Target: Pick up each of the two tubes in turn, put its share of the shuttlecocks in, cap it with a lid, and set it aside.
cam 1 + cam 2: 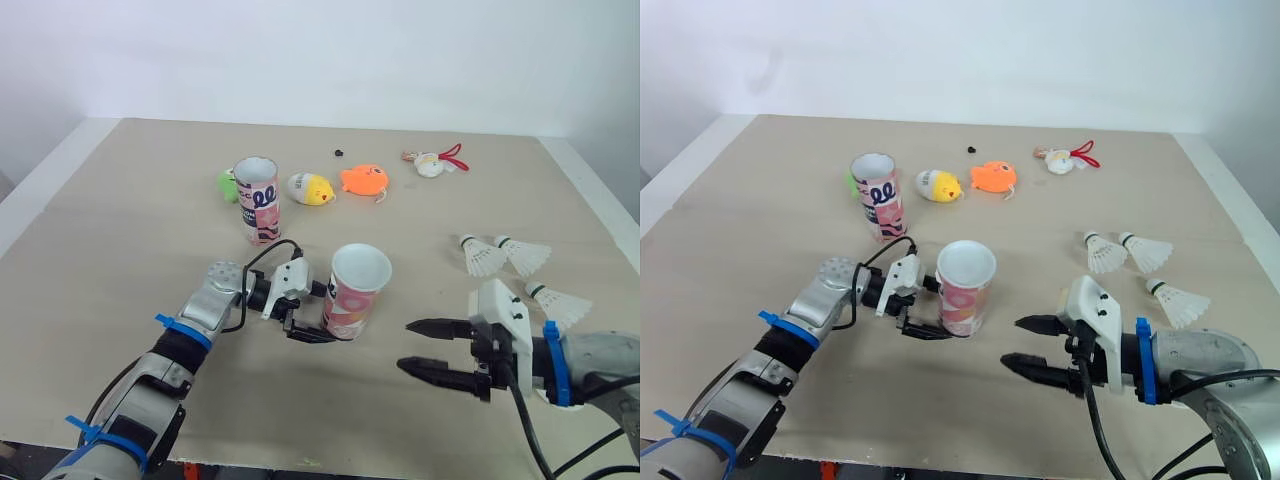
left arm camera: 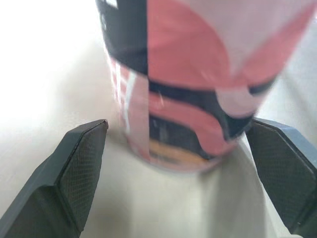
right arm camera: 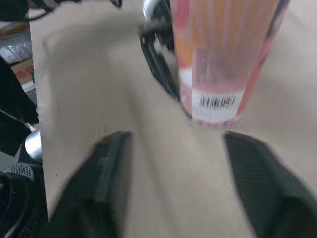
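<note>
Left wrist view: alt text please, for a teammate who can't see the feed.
The left end effector is open around the base of a pink, black and white tube standing on the pale table. One finger is clearly apart from it; the other sits close.

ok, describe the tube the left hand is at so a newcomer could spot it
On the beige table, look at the near middle, just left of the right hand. The tube stands upright there, open mouth up, with the open left hand straddling its base. The other tube stands farther back, beside the yellow toy.
</note>
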Robot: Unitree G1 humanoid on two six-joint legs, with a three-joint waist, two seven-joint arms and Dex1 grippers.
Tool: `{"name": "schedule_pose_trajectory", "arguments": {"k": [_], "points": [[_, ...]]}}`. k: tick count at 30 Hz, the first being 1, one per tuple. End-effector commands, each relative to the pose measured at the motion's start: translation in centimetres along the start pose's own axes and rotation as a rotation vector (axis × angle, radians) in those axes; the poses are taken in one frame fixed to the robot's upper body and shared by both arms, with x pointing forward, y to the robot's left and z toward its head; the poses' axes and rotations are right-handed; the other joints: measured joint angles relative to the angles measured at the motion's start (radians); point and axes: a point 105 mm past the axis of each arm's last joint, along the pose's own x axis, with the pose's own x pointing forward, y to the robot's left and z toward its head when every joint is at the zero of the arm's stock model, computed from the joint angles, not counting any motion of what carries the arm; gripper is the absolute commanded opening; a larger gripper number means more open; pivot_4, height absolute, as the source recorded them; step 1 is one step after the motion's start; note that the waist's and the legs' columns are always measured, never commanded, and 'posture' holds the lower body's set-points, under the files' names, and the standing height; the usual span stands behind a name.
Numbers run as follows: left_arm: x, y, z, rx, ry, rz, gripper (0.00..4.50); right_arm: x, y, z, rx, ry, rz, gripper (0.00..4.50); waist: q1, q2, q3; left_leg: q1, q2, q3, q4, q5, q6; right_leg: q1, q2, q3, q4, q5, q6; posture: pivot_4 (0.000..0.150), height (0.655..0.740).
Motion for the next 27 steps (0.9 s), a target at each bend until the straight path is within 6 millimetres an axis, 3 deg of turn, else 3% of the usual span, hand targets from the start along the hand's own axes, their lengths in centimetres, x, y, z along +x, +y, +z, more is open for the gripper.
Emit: {"name": "schedule_pose_trajectory", "arguments": {"k": [1,5,8,11,15,27], "points": [[-2.6,-1.8,0.5,-0.009,-0.010,-0.035,4.50,0.6,0.1,0.0,-0.012,-0.029,0.001,4.44,-0.004,0.000,0.000,0.000,0.000,0.000,0.000,0.000,-0.001,0.000,0.000,0.000,0.000,0.000,-0.001,0.150,0.7400],[-6.3,-2.2,-0.1,-0.023,0.060,0.050,4.50,1.8,-0.4,-0.4,-0.001,-0.056,0.008,4.44,-0.005,0.000,0.001,0.001,0.002,-0.001,0.000,-0.001,-0.001,0.000,0.001,-0.003,0.000,-0.001,-0.003,0.150,0.7400],[-8.7,-2.5,0.6,-0.024,0.058,0.099,4.50,2.7,-1.3,-1.2,0.017,-0.043,-0.008,4.44,-0.004,-0.001,0.002,0.001,0.003,-0.001,0.000,0.000,-0.002,0.000,0.001,-0.003,0.000,-0.005,-0.002,0.150,0.7400],[-10.1,-2.9,4.6,0.035,-0.117,0.155,4.50,3.8,-2.8,-1.2,0.019,-0.085,-0.050,4.44,-0.002,-0.002,0.002,0.001,0.002,-0.001,0.000,0.000,-0.002,0.000,-0.001,-0.003,0.000,-0.005,-0.003,0.150,0.7400],[-10.8,-3.8,7.4,0.022,-0.248,0.183,4.50,5.6,-3.7,-1.4,0.014,-0.122,-0.077,4.44,0.001,-0.003,0.003,0.000,0.001,-0.001,0.001,0.000,-0.002,0.000,-0.002,-0.003,0.000,-0.001,-0.003,0.150,0.7400],[-11.2,-4.0,8.4,0.001,-0.273,0.230,4.50,8.7,-3.0,0.0,-0.010,-0.197,0.010,4.44,0.000,-0.002,0.004,0.003,0.002,-0.001,0.000,0.000,-0.003,0.001,0.001,-0.003,0.002,-0.001,-0.004,0.150,0.7400]]}}
